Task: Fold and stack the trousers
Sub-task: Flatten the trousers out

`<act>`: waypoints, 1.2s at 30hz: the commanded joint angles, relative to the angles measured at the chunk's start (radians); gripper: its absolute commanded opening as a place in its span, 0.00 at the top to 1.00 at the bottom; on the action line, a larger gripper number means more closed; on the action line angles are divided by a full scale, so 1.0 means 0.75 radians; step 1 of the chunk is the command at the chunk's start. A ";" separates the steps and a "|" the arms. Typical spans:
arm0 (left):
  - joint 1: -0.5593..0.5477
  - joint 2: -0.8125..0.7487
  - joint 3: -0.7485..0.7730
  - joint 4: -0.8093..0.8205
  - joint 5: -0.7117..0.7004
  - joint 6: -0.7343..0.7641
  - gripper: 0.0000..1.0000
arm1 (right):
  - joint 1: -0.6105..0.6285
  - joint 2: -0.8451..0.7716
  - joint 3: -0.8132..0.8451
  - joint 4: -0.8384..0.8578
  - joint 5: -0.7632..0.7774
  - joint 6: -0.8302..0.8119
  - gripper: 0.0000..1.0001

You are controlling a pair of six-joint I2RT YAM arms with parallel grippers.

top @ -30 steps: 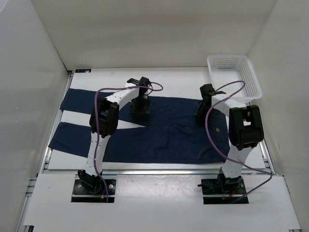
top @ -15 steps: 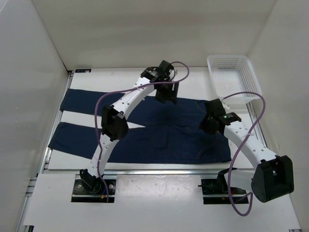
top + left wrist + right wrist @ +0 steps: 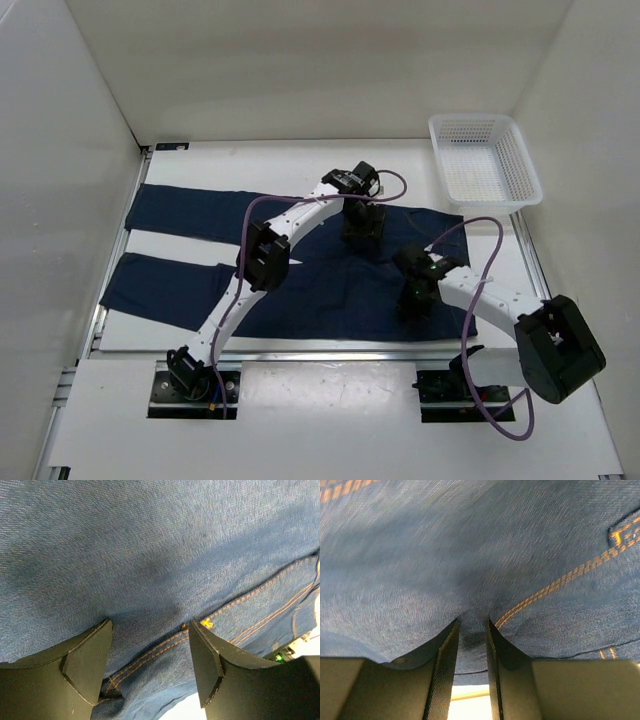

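The trousers (image 3: 320, 285) are dark navy jeans lying flat across the table, legs to the left and waist to the right. My left gripper (image 3: 362, 228) is down on the far side of the seat. In the left wrist view it (image 3: 150, 625) is open, its fingers (image 3: 85, 660) astride an orange-stitched seam by the cloth's edge. My right gripper (image 3: 415, 300) is at the near side of the waist end. In the right wrist view it (image 3: 473, 625) is slightly open over flat cloth of the trousers (image 3: 470, 555).
A white mesh basket (image 3: 500, 203) stands at the back right corner. White walls close in the table (image 3: 300, 165) on three sides. The trouser legs reach the table's left edge. Purple cables loop over both arms.
The left gripper moved right onto the seat. The right gripper moved nearer along the waist end, and the right arm has stretched out low.
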 commanded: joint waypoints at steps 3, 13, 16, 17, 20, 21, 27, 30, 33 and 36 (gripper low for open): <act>0.031 0.038 0.041 -0.011 0.009 -0.026 0.26 | 0.258 0.005 -0.077 -0.056 -0.072 0.231 0.67; 0.102 0.004 0.127 0.004 0.046 -0.024 0.26 | 0.498 -0.029 0.083 -0.436 0.062 0.360 0.67; 0.102 -0.068 0.091 0.004 0.016 -0.012 0.26 | 0.498 -0.119 0.146 -0.563 0.150 0.387 0.67; 0.102 -0.082 0.072 0.004 0.015 0.003 0.26 | 0.498 -0.146 0.165 -0.580 0.169 0.387 0.67; 0.115 -0.097 0.072 0.004 0.015 0.003 0.26 | 0.498 -0.199 0.273 -0.580 0.220 0.373 0.67; 0.129 -0.097 0.072 0.004 0.015 0.003 0.26 | 0.498 -0.199 0.310 -0.552 0.246 0.332 0.67; 0.143 -0.307 -0.060 -0.009 -0.060 0.019 0.26 | 0.493 0.117 0.575 -0.223 0.206 0.078 0.67; 0.207 -0.399 -0.179 -0.049 -0.127 0.068 0.26 | 0.506 0.314 0.645 -0.135 0.179 -0.010 0.67; 0.264 -0.487 -0.387 -0.050 -0.238 0.103 0.26 | 0.492 0.439 0.658 0.008 0.098 -0.071 0.67; 0.339 -0.504 -0.576 -0.050 -0.293 0.154 0.26 | 0.479 0.539 0.590 0.125 0.000 -0.071 0.67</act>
